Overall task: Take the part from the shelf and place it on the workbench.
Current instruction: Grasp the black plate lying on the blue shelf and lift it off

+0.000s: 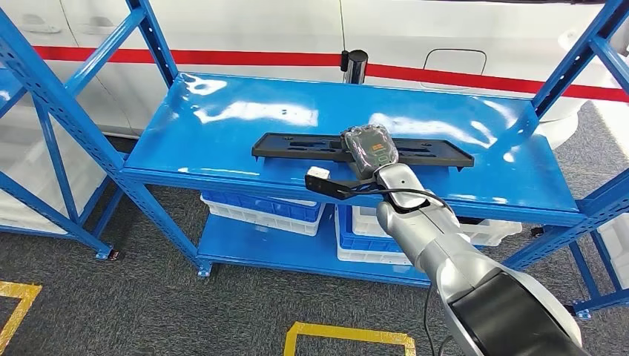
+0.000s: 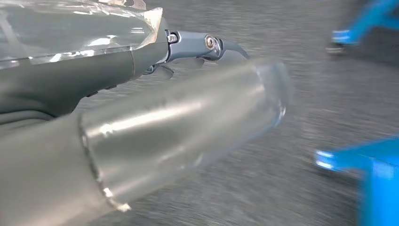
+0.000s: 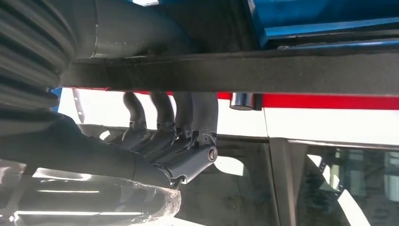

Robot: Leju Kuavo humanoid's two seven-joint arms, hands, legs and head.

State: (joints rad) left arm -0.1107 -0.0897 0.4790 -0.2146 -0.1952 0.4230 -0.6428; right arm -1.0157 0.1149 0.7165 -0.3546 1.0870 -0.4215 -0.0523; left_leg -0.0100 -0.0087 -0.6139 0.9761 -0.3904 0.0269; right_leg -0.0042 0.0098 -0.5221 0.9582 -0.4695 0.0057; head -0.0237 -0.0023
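Note:
A long flat black part (image 1: 289, 146) lies lengthwise on the top deck of the blue shelf (image 1: 222, 111). My right hand (image 1: 369, 148) sits over its middle, with the silver arm reaching in from the lower right. In the right wrist view, the dark fingers (image 3: 162, 117) curl around one side of the black part (image 3: 282, 73) and the thick thumb (image 3: 136, 28) lies on the other side, so the hand grips it. My left hand (image 2: 141, 94) hangs above the grey floor with thumb (image 2: 188, 127) and fingers extended, holding nothing.
Blue and white bins (image 1: 256, 208) stand on the lower deck, with more (image 1: 475, 230) to the right. Slanted blue uprights (image 1: 44, 96) frame the shelf on both sides. A chrome post (image 1: 356, 65) and a white vehicle behind red barrier tape stand behind. Yellow floor marking (image 1: 348, 337) lies near me.

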